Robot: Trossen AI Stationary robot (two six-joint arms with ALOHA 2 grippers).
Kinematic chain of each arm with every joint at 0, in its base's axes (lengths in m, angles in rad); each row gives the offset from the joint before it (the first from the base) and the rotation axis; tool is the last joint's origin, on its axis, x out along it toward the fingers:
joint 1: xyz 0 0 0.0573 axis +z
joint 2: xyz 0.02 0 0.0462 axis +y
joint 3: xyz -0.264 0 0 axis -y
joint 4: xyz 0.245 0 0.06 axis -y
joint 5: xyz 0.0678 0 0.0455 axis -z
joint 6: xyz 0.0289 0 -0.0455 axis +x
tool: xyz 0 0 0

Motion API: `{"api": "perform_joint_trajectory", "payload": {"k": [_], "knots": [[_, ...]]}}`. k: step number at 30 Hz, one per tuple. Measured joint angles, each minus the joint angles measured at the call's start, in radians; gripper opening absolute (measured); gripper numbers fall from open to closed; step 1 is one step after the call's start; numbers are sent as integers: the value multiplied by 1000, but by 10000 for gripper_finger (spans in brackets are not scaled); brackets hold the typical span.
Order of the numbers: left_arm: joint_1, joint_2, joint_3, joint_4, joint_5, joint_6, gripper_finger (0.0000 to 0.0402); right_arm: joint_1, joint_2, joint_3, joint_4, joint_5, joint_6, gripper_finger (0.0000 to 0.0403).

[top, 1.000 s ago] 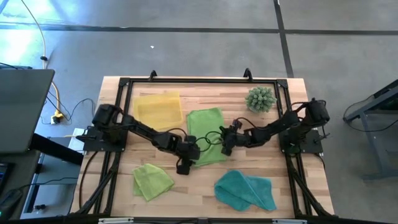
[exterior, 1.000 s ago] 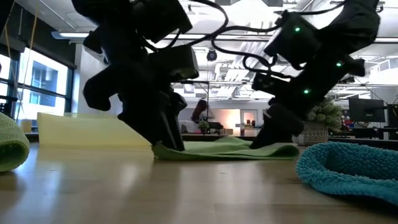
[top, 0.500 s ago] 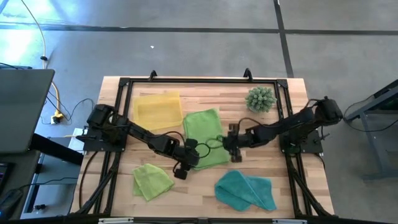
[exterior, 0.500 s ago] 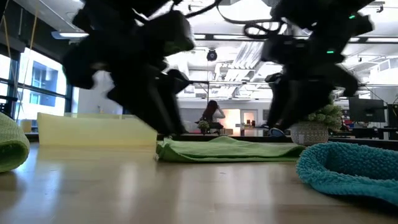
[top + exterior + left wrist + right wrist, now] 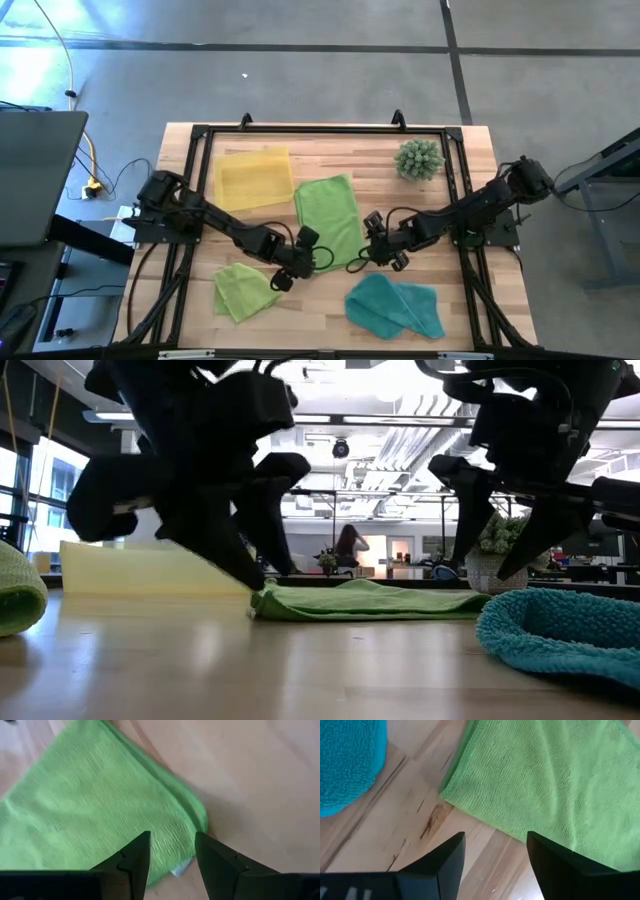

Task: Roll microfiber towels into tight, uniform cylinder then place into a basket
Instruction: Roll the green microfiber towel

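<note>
Hovering agape, left end effector [image 5: 283,277] and right end effector [image 5: 385,256] flank flat green towel [image 5: 330,215], teal towel [image 5: 393,305] nearby

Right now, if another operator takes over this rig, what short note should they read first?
Left gripper: open, empty, at the near left corner of the flat green towel.
Right gripper: open, empty, at that towel's near right corner.
Other towels: crumpled green towel at front left, blue towel at front right.
Basket: back left, nothing inside.
Done: one towel laid flat.
Left: roll all three towels and put them into the basket.
</note>
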Motion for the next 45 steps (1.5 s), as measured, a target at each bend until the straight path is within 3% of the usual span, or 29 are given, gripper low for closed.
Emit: {"api": "perform_joint_trajectory", "payload": {"k": [21, 38, 45], "knots": [[2, 32, 0, 4, 97, -87, 145, -2, 2, -35, 117, -24, -71, 204], [8, 75, 1, 72, 60, -61, 145, 2, 86, -47, 187, -65, -93, 204], [7, 99, 3, 83, 51, -103, 125, 5, 120, -45, 219, -66, -119, 167]]}}
